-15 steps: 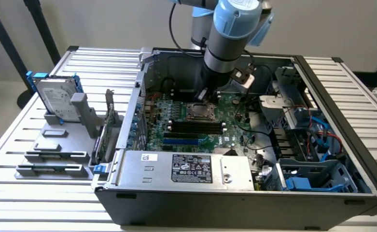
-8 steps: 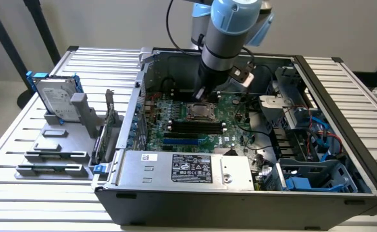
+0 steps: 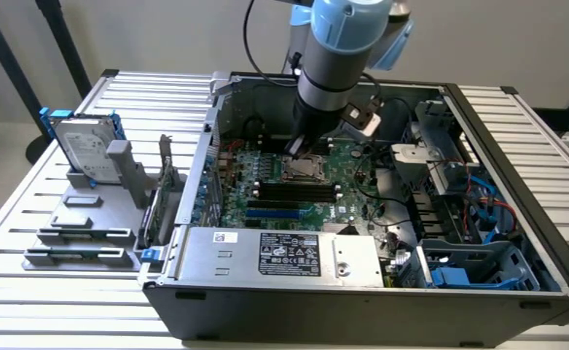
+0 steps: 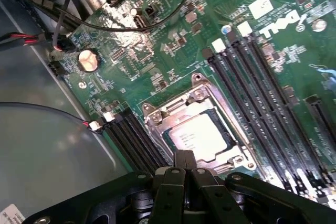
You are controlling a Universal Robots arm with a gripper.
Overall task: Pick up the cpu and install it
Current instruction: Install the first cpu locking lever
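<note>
One "DELL" mark on the motherboard; cpu lies socketed.

cpu: 1, in socket
hard drive: 1, blue rails
computer case: 1, open
coin cell battery: 1
grey holder blocks: several
end effector: 1

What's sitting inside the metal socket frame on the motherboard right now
The cpu lies flat inside the socket frame, silver top up. The shut gripper covers its near edge; the contacts underneath are hidden.
</note>
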